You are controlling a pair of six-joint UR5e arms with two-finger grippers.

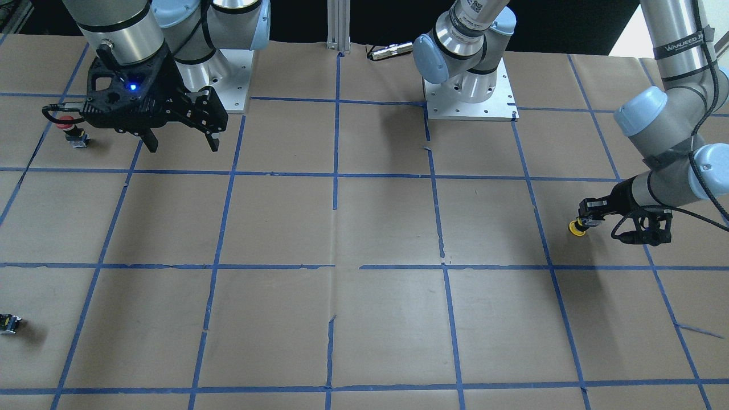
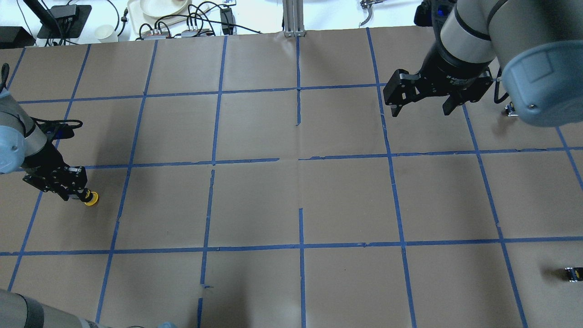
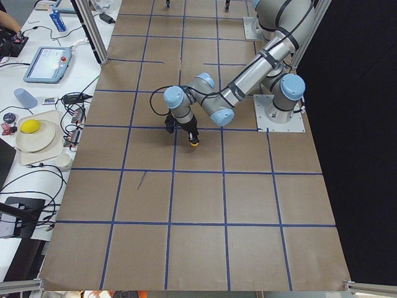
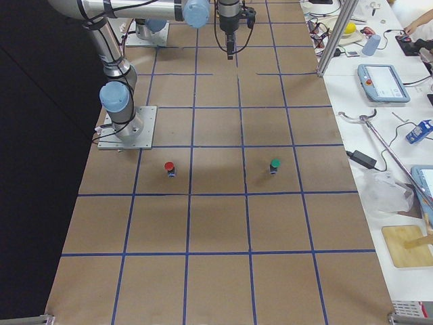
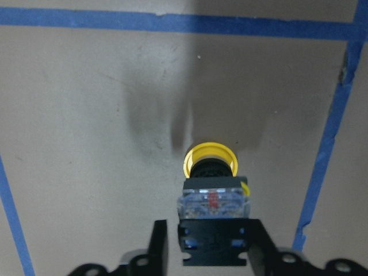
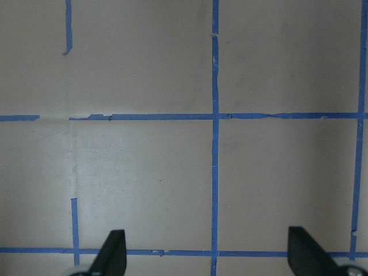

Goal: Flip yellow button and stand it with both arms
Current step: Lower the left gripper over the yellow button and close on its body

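The yellow button [image 5: 210, 163] is tilted, its yellow cap against the brown paper and its black-and-silver body pointing up into my left gripper [image 5: 208, 238]. The left gripper is closing on the button's black body. The button also shows in the overhead view [image 2: 91, 199], at the left edge of the table, and in the front-facing view [image 1: 577, 228] at the right. My right gripper [image 2: 423, 108] hangs open and empty above the far right of the table, away from the button; the right wrist view shows only its fingertips [image 6: 114, 253] over bare paper.
A red-capped button [image 1: 69, 126] stands beside the right gripper [image 1: 182, 145]. A tiny black-yellow part [image 2: 571, 273] lies near the table's right edge. A green-capped button [image 4: 275, 164] shows its cap only in the exterior right view. Blue tape lines grid the paper.
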